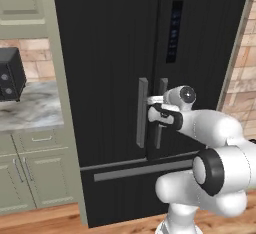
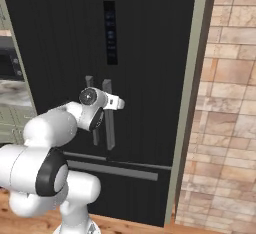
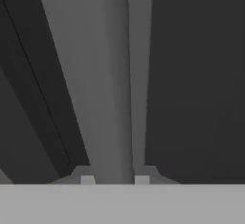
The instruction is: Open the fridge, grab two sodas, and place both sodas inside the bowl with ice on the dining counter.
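A: Where is the fridge (image 1: 110, 78)?

B: Straight ahead of the base, tall and black, both upper doors closed and the lower drawer (image 1: 135, 188) closed beneath them. Two long grey vertical handles sit side by side at the seam between the doors. A dark control panel (image 1: 173, 30) is set in the right door near its upper part.

A: State of the gripper (image 3: 115, 179)?

B: Closed on a handle. In the hand view the grey bar of the right door handle (image 3: 103, 74) runs up between the two fingertips (image 3: 87, 180), which press against it from either side. In the left base view the hand reaches in level at about mid-height of the handles; the left door handle (image 1: 142, 112) stands just beside it, free.

A: Which handle is certain?

B: In the right base view the hand's tip meets the right of the two bars, so the right door's.

A: Surroundings?

B: A marble counter (image 1: 30, 109) on sage-green cabinets (image 1: 30, 173) lies left of the fridge, with a black microwave (image 1: 10, 73) at its left edge. A brick wall (image 2: 225, 103) stands to the right. Wooden floor (image 1: 40, 223) below.
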